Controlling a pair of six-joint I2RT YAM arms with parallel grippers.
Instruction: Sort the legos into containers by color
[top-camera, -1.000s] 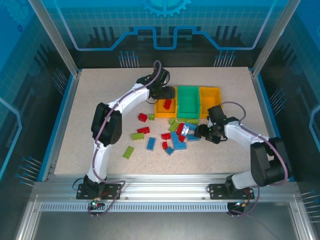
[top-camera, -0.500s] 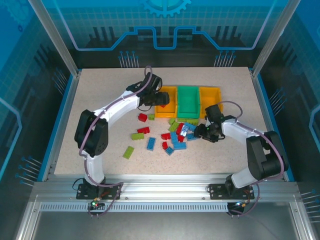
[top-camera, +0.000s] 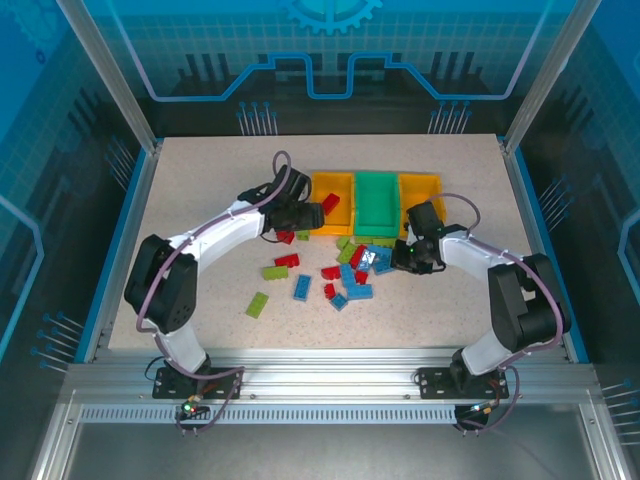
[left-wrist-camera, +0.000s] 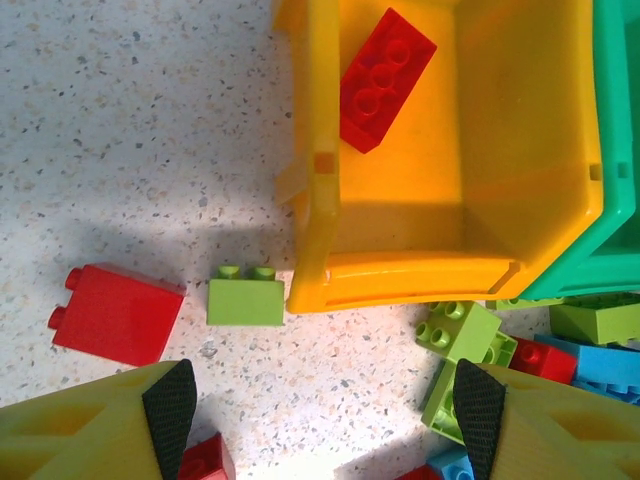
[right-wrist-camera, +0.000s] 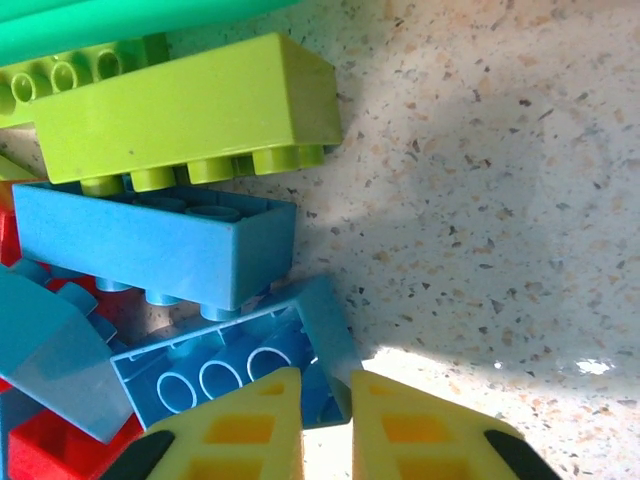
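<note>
Left fingers (left-wrist-camera: 170, 410) hung wide open and empty; right fingers (right-wrist-camera: 250, 425) pinched the wall of a blue brick (right-wrist-camera: 230, 375), probably light, rigid, slippery.

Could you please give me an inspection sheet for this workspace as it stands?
Surface: light speckled tabletop.
Job's things: red, blue and green legos lie loose before the bins; the left orange bin holds one red brick.
Clutter: nothing seen.
Grippers: left gripper open, empty; right gripper nearly closed at an upturned blue brick, grip unclear.
Cables: a cable loops along each arm.
Surroundings: aluminium frame, blue panels.
</note>
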